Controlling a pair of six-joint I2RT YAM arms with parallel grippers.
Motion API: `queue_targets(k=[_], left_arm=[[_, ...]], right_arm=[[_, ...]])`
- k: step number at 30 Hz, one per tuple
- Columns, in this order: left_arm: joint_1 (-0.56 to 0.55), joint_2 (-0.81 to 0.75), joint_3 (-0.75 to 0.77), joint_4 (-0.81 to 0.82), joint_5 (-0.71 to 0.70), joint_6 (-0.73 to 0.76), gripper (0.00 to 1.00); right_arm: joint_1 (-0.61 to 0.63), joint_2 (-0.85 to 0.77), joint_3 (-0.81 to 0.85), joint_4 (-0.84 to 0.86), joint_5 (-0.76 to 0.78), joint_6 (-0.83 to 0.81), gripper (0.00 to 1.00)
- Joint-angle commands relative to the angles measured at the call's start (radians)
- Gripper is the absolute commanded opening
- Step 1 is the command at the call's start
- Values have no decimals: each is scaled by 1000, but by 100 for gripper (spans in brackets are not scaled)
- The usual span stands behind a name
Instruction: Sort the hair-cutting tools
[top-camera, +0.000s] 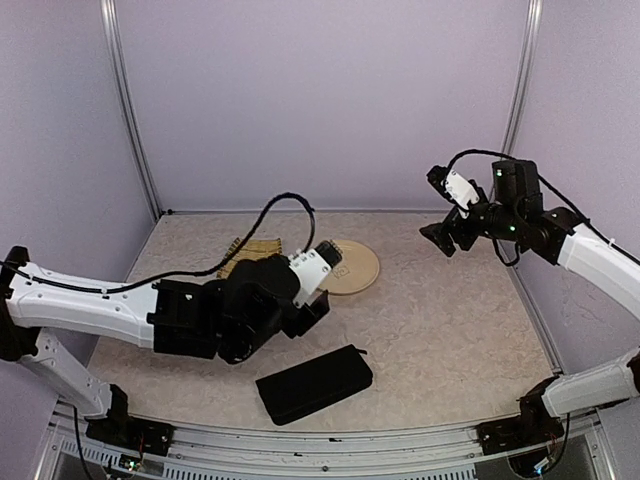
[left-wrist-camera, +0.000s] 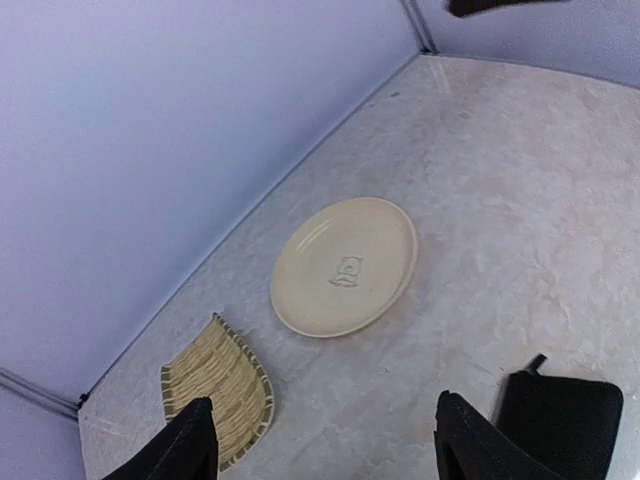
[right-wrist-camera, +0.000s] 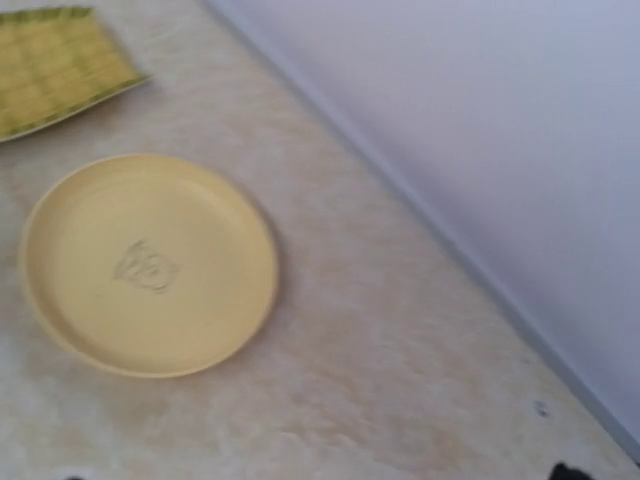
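Observation:
No scissors and no clips show in any view. The black zip case (top-camera: 313, 383) lies shut near the table's front edge; its corner also shows in the left wrist view (left-wrist-camera: 560, 420). My left gripper (top-camera: 305, 315) hangs open and empty above the table between the case and the cream plate (top-camera: 350, 268); in its own view (left-wrist-camera: 325, 450) the fingers stand wide apart. My right gripper (top-camera: 440, 238) is raised at the back right, facing the plate (right-wrist-camera: 150, 265). Only its fingertips (right-wrist-camera: 567, 471) show at the bottom corners, far apart, with nothing between them.
A woven bamboo tray (top-camera: 252, 250) lies at the back left, next to the plate, and shows in both wrist views (left-wrist-camera: 215, 385) (right-wrist-camera: 55, 65). The plate (left-wrist-camera: 345, 265) and tray hold nothing. Lilac walls close the back and sides.

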Motion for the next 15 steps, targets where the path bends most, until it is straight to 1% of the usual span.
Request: queue_targets(k=[1,3,5,8,10,11,13,14,15], left_arm=[[126,-110,21,-63,1,-187,72],[182,-145,8,-64,29,-260,72],[211,-180,-33,-32,19,-299,71],[251,-242,-112,18,26,-343,73],[307,-286,-179,47,56,-370,78],[339,-307,-206,59,74,-387,83],[392,-347,-256,83,94,-404,96],[411,-363,-280,97,91,-405,99],[423,-379,-300,111,87,-406,99]], right_arm=[[-46,-102,-119,143,34,74,100],[-97,-145,-187,194,-26,135,100],[-148,-161,-225,227,-83,185,100],[-188,-180,-273,303,-55,252,100],[-195,-188,-279,324,-28,284,100],[-198,-192,-280,330,-26,294,100],[-203,-202,-288,340,-34,301,100],[-204,-207,-299,350,-39,301,100],[-206,-209,-310,359,-42,301,100]])
